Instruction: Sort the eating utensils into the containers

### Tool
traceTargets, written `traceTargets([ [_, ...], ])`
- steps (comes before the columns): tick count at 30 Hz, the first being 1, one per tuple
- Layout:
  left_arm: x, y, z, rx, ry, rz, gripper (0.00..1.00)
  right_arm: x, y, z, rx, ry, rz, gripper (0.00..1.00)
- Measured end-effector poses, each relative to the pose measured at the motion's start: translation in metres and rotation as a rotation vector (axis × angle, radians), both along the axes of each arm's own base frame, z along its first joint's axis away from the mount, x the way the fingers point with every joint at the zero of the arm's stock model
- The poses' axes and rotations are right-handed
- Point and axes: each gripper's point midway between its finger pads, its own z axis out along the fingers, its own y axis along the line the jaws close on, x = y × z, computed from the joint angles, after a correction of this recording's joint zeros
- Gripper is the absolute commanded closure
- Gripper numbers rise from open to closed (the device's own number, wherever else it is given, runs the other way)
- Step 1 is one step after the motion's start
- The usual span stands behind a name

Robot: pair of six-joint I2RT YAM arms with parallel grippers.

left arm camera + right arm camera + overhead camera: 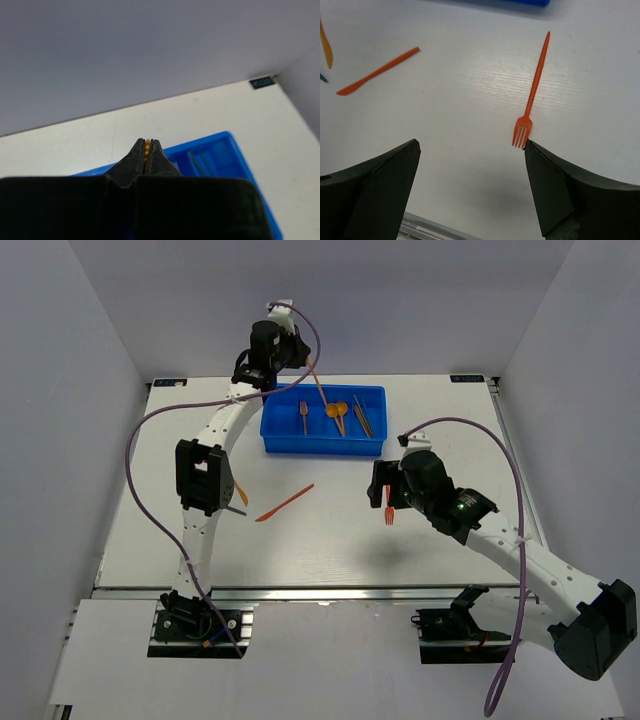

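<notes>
A thin red-orange plastic fork [532, 95] is seen flat on the white counter [470, 115], its tines just beside one finger of the right claw [470, 147], which is spread wide. An orange plastic knife [377, 71] is laid well apart, toward the other finger's side. The left claw [147, 145] is pressed together on a slim orange stick [318, 385] over the bright blue rectangular plastic tray [320, 446], where an orange spoon [336, 410] and dark sticks [362, 420] are kept.
</notes>
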Motion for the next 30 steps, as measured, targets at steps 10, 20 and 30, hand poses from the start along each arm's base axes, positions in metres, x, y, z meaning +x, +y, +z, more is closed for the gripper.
traceTargets([
  [10, 0.019, 0.024, -0.064, 0.128, 0.026, 0.019, 1.0, -0.009, -0.009, -0.021, -0.05, 0.04, 0.004, 0.11],
  [20, 0.01, 0.032, -0.127, 0.146, 0.11, 0.015, 0.91, -0.005, -0.01, -0.036, -0.094, 0.071, -0.003, 0.11],
  [30, -0.002, 0.014, -0.144, 0.112, 0.149, -0.01, 0.43, 0.011, -0.021, -0.058, -0.146, 0.115, -0.054, 0.11],
])
